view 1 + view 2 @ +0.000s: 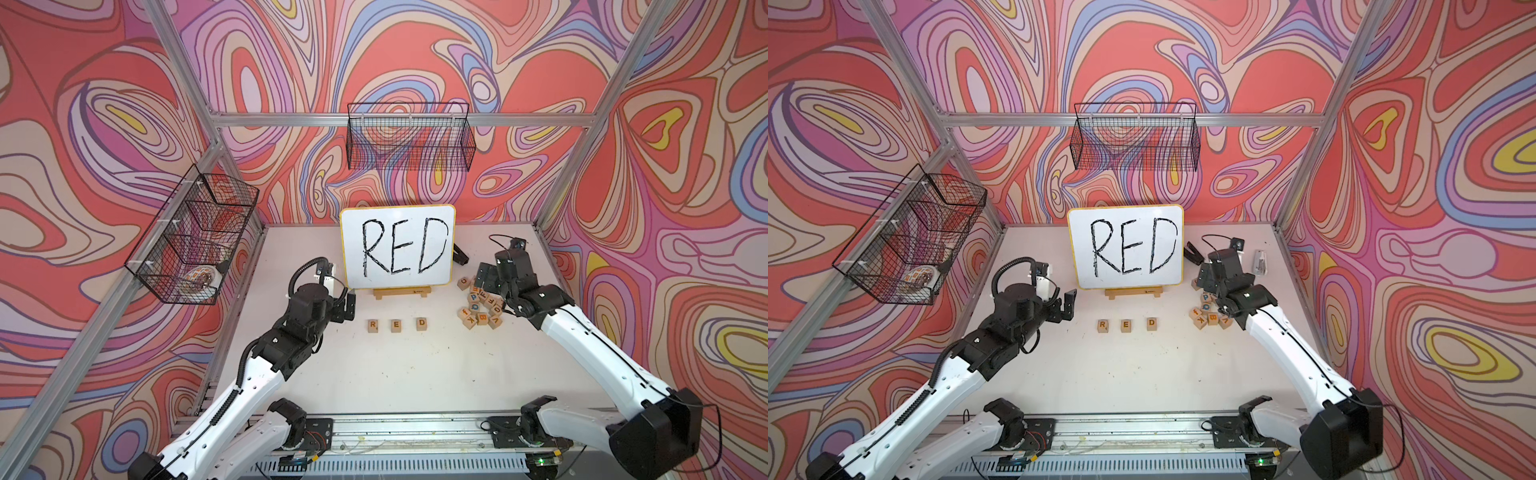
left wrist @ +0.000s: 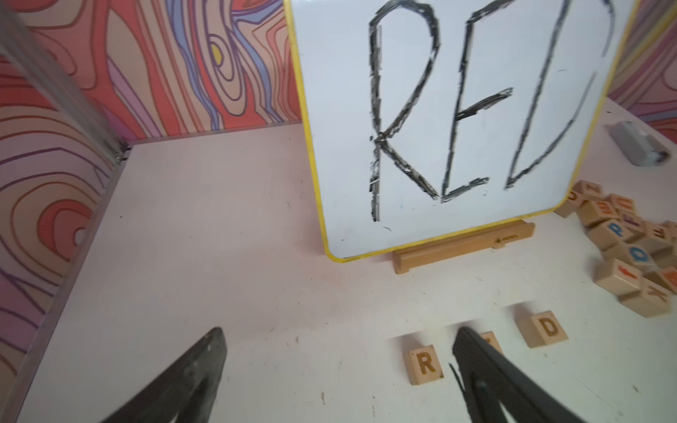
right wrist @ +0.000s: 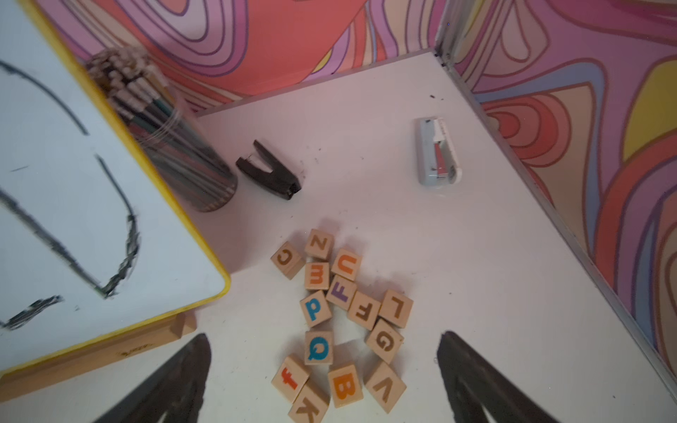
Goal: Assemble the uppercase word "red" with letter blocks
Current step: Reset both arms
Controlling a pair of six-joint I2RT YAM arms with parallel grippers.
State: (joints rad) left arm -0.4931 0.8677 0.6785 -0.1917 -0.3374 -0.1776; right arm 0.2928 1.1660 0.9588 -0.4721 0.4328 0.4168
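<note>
Three letter blocks stand in one row on the surface (image 1: 374, 374), just in front of the whiteboard (image 1: 397, 249): R block (image 1: 373, 325), E block (image 1: 396, 325), D block (image 1: 422, 323). They sit apart, letters up, matching the word written on the board.

Handling: judge each block as light, rigid wood with smooth flat faces that can slide if nudged. Take hold across two opposite side faces. For the E block, use the faces toward and away from the board, since neighbours flank it.

The left pincer (image 2: 339, 333) is spread and empty, off the board's left lower corner beside the R block. The right pincer (image 3: 324, 336) is spread and empty, above the spare blocks (image 3: 340, 315) off the board's right lower corner.

Count: fourteen spare blocks visible, one black hand tool (image 3: 269, 175), one grey stapler (image 3: 437, 152), one pencil cup (image 3: 190, 172).
</note>
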